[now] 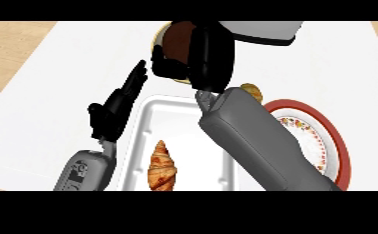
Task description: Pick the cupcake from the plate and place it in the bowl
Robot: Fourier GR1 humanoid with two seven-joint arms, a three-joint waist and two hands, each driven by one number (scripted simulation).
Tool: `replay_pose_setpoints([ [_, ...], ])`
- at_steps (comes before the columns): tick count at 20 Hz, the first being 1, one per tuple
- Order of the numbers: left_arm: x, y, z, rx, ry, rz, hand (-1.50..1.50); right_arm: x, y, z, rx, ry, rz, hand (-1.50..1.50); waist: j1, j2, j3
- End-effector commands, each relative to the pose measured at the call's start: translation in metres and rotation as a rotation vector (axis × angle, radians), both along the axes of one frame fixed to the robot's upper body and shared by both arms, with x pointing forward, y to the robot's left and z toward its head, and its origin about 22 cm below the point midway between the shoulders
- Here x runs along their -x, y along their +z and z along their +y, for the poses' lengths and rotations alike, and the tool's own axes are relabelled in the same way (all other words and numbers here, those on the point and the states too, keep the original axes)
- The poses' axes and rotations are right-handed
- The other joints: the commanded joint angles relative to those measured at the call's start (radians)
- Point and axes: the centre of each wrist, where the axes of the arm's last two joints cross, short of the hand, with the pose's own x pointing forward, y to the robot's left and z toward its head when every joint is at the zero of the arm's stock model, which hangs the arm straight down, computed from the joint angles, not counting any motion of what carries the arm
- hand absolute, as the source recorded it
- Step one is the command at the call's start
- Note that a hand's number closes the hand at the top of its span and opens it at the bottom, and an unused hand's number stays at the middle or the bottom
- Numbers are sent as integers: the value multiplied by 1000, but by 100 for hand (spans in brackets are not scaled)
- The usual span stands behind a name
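The bowl (158, 37), with a pale yellow rim, stands at the far middle of the counter. My right hand (210, 53) hangs directly over it and covers most of it; the hand holds the brown cupcake. The red-rimmed patterned plate (325, 138) lies at the right with nothing showing on its visible part. A small golden-brown item (253, 92) peeks out beside my right forearm at the plate's far left edge; I cannot tell what it is. My left hand (118, 103) rests open, fingers up, left of the tray.
A white rectangular tray (148, 113) with a croissant (162, 165) in it lies at the near middle, between my forearms. A white and grey object (266, 30) stands just behind the bowl at the far right.
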Motion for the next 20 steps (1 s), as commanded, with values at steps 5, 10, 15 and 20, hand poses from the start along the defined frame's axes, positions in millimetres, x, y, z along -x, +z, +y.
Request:
replay_pose_setpoints([
  [5,-9,10,-8,2,-17,-33,0,-23,68,43,23,-224,18,150,8,12,2],
  [10,-9,4,-1,0,7,-20,0,-45,88,53,122,-373,87,150,-11,17,3],
  [15,-10,7,-6,7,22,-25,0,-62,91,58,269,-485,183,150,-24,18,5],
  [20,-7,-1,-10,19,28,-41,0,-79,64,47,276,-545,207,150,-34,28,7],
])
